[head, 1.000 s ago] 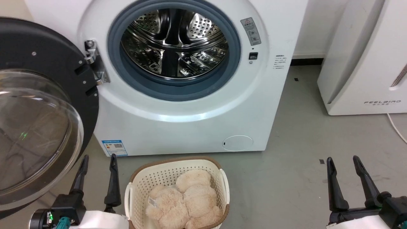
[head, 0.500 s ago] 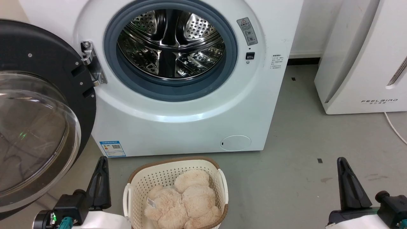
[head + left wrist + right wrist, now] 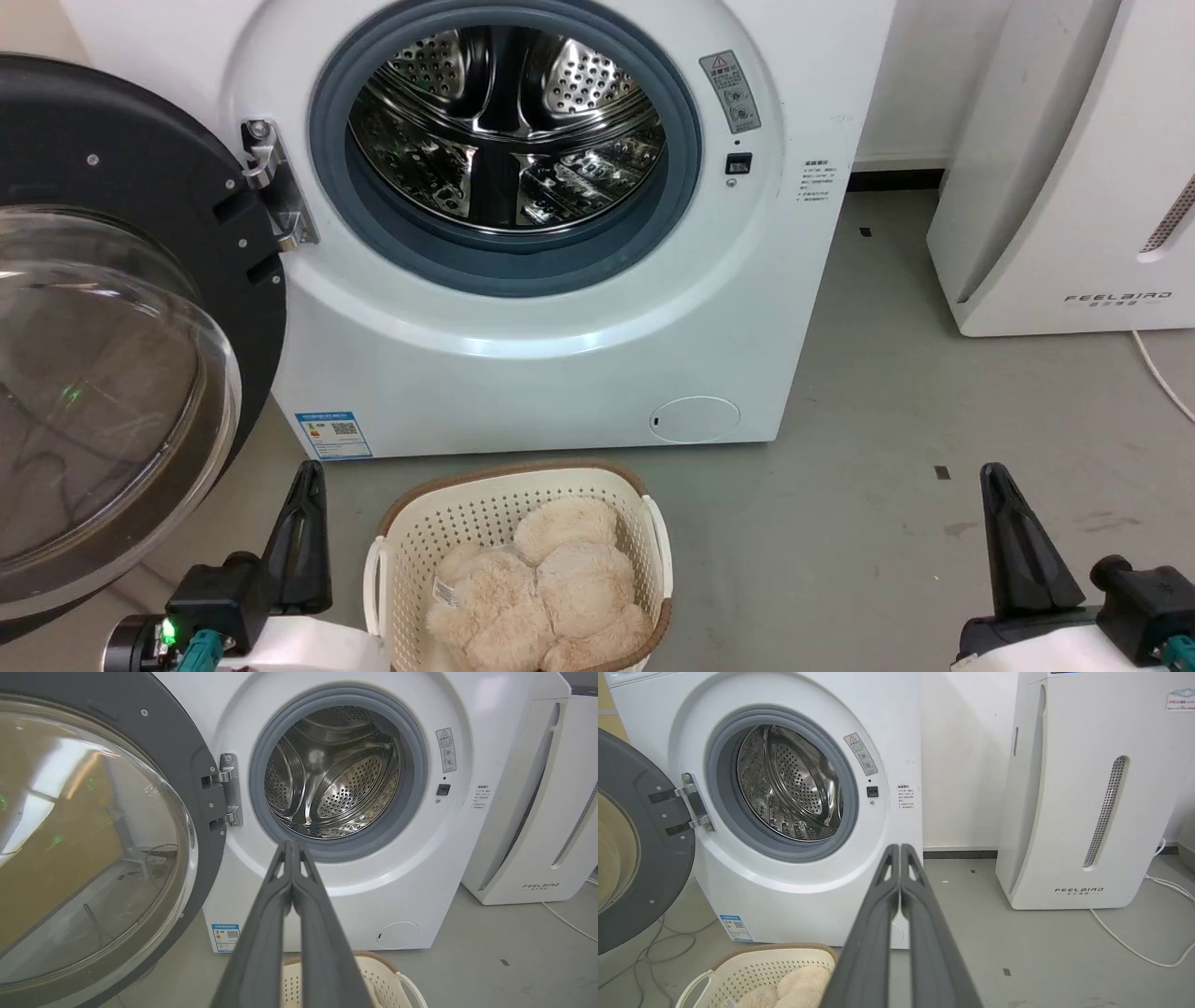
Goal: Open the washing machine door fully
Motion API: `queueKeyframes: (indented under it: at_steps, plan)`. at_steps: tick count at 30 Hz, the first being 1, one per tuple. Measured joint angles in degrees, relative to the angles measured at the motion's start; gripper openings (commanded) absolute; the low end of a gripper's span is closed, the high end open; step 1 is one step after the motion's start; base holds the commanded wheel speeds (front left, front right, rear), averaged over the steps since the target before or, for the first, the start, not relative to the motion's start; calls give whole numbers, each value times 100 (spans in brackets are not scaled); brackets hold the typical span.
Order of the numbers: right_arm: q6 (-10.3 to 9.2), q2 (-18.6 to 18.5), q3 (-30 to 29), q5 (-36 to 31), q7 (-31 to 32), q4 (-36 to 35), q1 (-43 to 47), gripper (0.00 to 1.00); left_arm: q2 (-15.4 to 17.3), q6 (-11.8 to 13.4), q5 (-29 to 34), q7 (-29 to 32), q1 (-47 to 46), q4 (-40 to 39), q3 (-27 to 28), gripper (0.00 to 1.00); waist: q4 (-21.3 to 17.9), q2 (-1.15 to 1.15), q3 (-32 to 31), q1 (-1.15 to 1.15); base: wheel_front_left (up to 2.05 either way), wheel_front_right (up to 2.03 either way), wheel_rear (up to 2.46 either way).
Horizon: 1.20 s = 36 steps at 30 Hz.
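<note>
White steel ahead of both end effectors: the washing machine, its drum uncovered. Up and out to the far side of the left end effector is the washing machine door, laid back on its hinge, inner rim and glass bowl facing the robot. That looks as good as fully open to me, with little or no travel left!

Beyond the right end effector, well apart, stands the white FEELBIRD appliance. It plays no part here.

Between the two end effectors, just beside the left one, is a cream basket holding a beige plush toy. It sits below the drum mouth, probably so loading is a short lift.

Now the end effectors themselves. The left has its fingers pressed together, pinching nothing, and so does the right. Both hang low and touch neither door nor cabinet, which I read as parked clear of the door.

Smallest of all is the metal hinge, up ahead of the left end effector, carrying the door's weight.
</note>
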Motion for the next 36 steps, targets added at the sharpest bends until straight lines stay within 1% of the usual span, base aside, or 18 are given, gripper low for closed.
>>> queueKeyframes:
  at_steps: [36]
  plan:
    - [1,0,102,-227,411,13,-124,0,-1,94,137,445,-38,-56,-156,0,93,0,14,0,0,0,0]
